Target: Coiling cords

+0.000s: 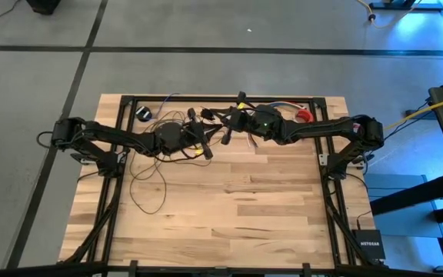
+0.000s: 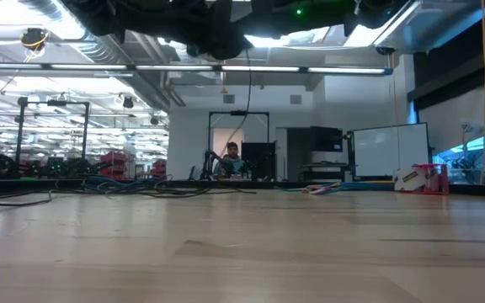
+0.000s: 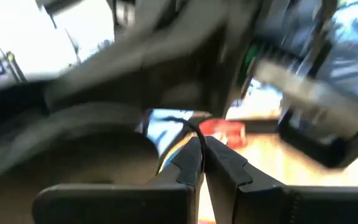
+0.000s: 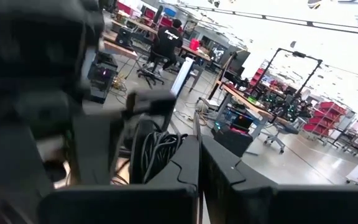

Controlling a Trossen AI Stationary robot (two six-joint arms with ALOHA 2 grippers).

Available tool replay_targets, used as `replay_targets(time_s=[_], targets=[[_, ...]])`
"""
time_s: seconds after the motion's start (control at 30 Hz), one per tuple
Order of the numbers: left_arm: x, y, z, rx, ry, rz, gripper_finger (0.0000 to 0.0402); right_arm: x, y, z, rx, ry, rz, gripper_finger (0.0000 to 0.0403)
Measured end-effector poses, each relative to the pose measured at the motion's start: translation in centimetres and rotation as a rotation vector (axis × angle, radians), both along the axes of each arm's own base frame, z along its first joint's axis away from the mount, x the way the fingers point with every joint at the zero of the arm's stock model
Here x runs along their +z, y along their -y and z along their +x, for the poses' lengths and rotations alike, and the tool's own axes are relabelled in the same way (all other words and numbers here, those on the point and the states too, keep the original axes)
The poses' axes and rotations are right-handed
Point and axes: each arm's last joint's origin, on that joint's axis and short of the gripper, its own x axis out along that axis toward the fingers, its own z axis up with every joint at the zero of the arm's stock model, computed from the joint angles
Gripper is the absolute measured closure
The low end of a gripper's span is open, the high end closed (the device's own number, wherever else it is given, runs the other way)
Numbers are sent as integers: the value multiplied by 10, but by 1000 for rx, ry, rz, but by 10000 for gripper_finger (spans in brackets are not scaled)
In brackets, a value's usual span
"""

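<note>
1. High view: both dark arms reach to the far middle of the light wooden table [image 1: 229,215]. The left gripper [image 1: 206,148] and the right gripper [image 1: 229,132] are near each other, raised over the table. The cords, a very long thin dark wire with many loops [image 1: 148,181], lie mostly on the left part of the table under the left arm, with one loose loop running toward the near side; their small round black puck [image 1: 146,115] lies near the far left edge. A red object [image 1: 304,116] lies at the far right.

2. Low view: the cords [image 2: 82,192] lie flat along the far edge of the table. One thin strand [image 2: 248,84] hangs from the arms above, so a part of the wire seems to be lifted.

3. Left wrist view: the left gripper [image 3: 202,163] is clenched, and a thin dark wire [image 3: 188,124] seems to run into its tips. I judge that it pinches the cord.

4. Right wrist view: the right gripper [image 4: 200,160] is also clenched. A bundle of dark loops [image 4: 157,152] hangs beside its fingers; whether it grips them I cannot tell.

5. To do this step well, I think each new turn should have the same size as the bundle, the strand should stay lightly tight, and the free loops on the table should not tangle.
</note>
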Motion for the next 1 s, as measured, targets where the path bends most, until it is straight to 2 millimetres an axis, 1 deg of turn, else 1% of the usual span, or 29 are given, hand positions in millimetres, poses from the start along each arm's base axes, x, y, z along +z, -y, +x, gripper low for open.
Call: replay_targets(time_s=[0.1,0.2,0.33,0.43,0.6,0.83,1.0], targets=[[8,1,-1,-5,65,30,389,0,0,0,13,3,-1,394],[8,-3,-1,14,49,51,389,0,-1,0,23,6,10,394],[1,-13,0,45,20,17,389,1,0,0,36,23,29,394],[-8,-17,3,63,-14,-5,389,4,-1,0,58,55,55,394],[-17,-18,6,72,-58,-6,389,5,-2,0,88,87,105,394],[-29,-18,4,73,-218,8,389,4,-3,0,103,74,108,394],[-37,-18,2,70,-310,20,389,3,-2,0,81,50,89,394]])
